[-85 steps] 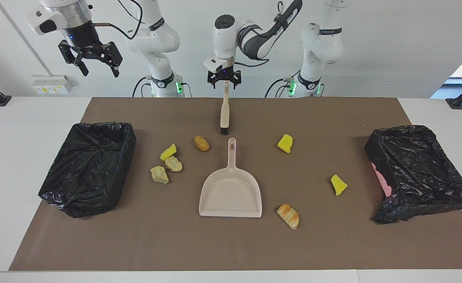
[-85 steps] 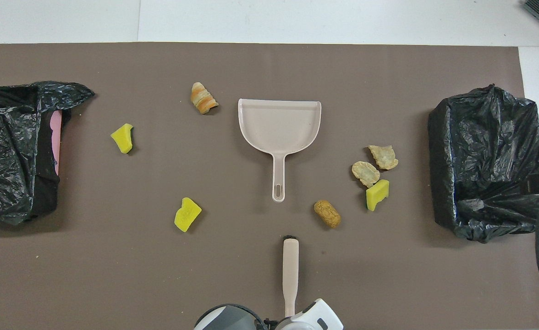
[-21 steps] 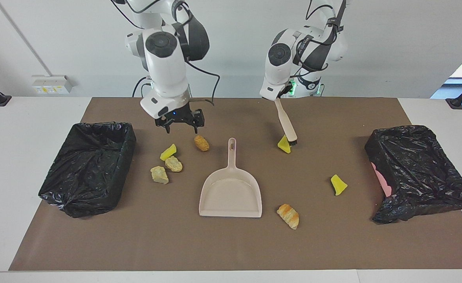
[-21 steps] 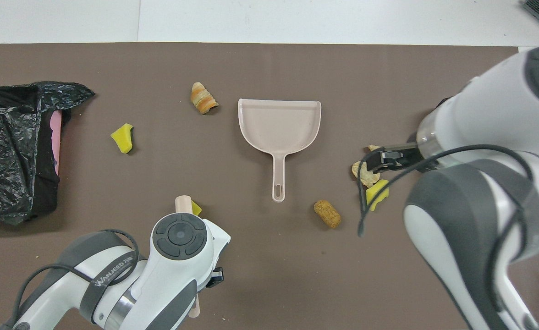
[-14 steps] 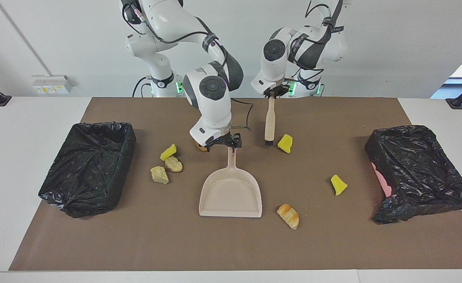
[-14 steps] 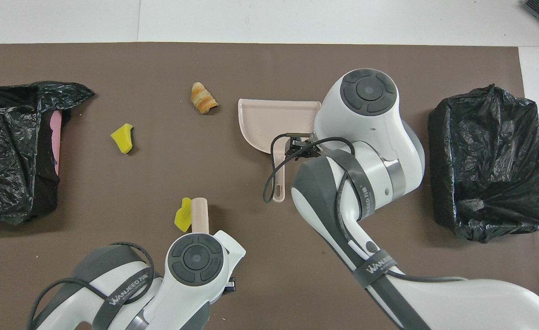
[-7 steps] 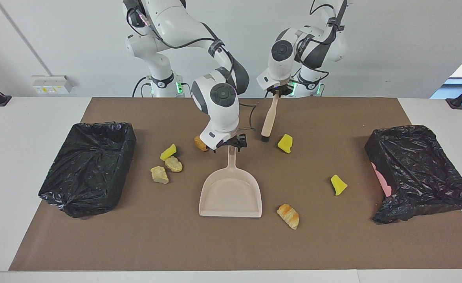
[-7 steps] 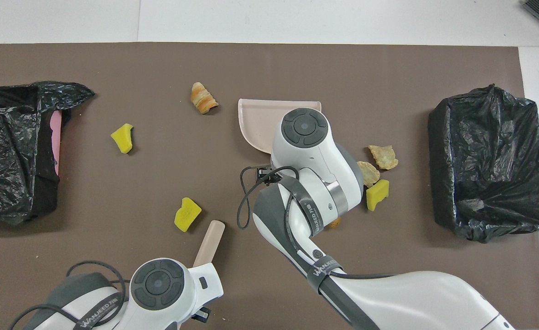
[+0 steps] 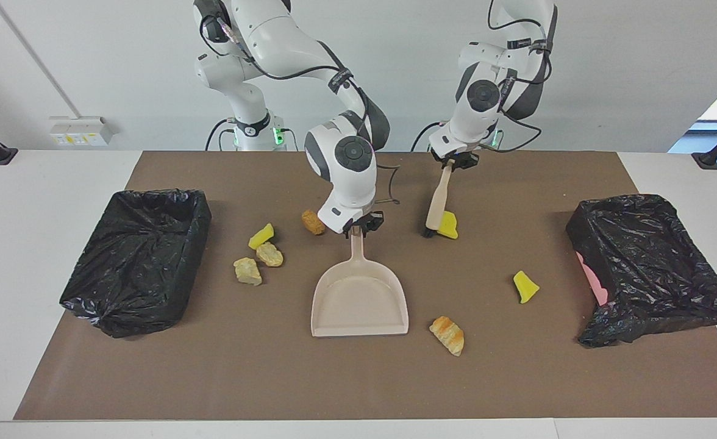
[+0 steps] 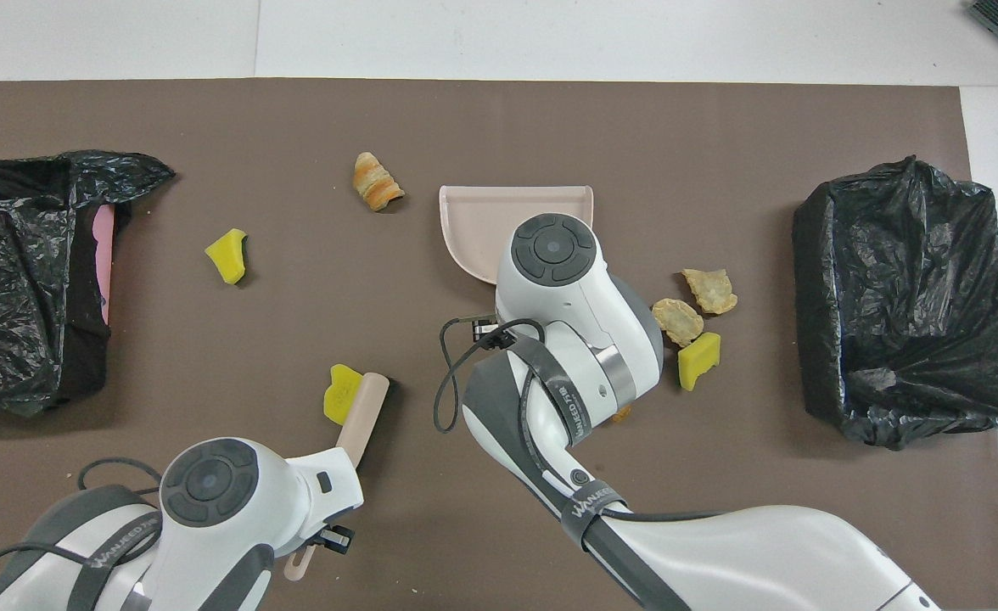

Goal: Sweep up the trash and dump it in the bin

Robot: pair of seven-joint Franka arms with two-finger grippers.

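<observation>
At the middle of the brown mat, the right gripper is clamped on the handle of the dustpan, whose mouth faces away from the robots. Toward the left arm's end, the left gripper holds the brush, bristles down against a yellow wedge, probably to push it panward. Other trash lies scattered about the pan. Bare mat gives sweeping room; two black-lined bins wait at the mat's ends.
</observation>
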